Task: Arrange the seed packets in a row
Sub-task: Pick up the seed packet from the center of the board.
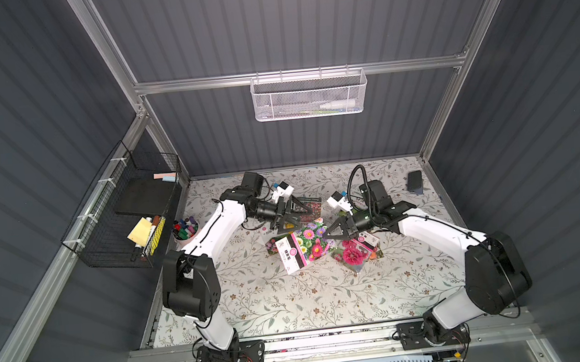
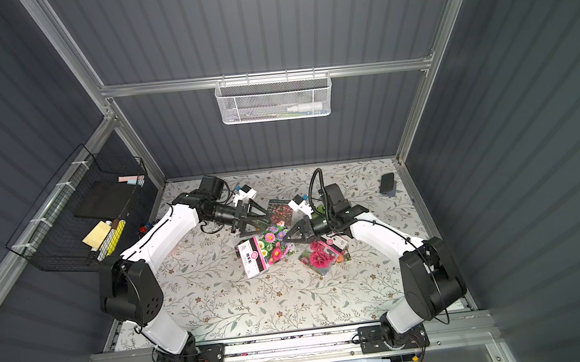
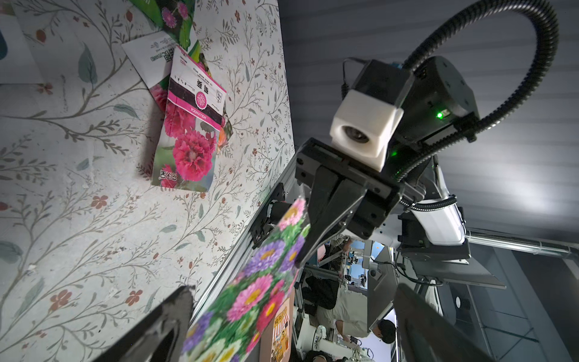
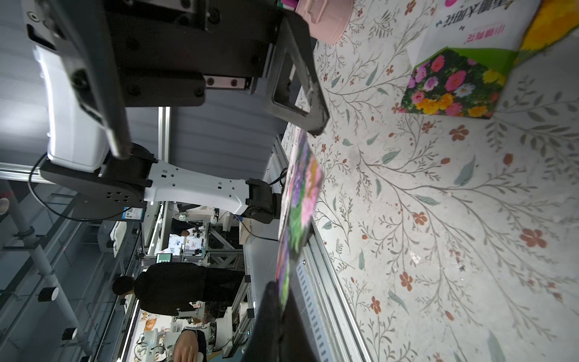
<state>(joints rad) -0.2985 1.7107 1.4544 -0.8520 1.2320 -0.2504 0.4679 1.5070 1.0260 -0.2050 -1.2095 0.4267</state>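
- Black wire basket (image 1: 108,248), left wall: holds a yellow pad and markers, clear of the work area.
- Pink cup (image 1: 182,239), left of the table: markers.
- Left gripper (image 1: 301,216): jaws spread wide, empty, probably ready to take the mixed-flower packet (image 1: 303,247).
- Right gripper (image 1: 325,235): clamped on that packet's corner, holding it raised over the overlapping seed packets (image 1: 354,255) at mid-table.
- White mesh basket (image 1: 285,100), far wall: a white bottle.

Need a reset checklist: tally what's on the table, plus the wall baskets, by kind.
packets: 6 at least, overlapping; 1 in the right tool
baskets: 2
marker cup: 1
dark slab: 1
total: 10 at least
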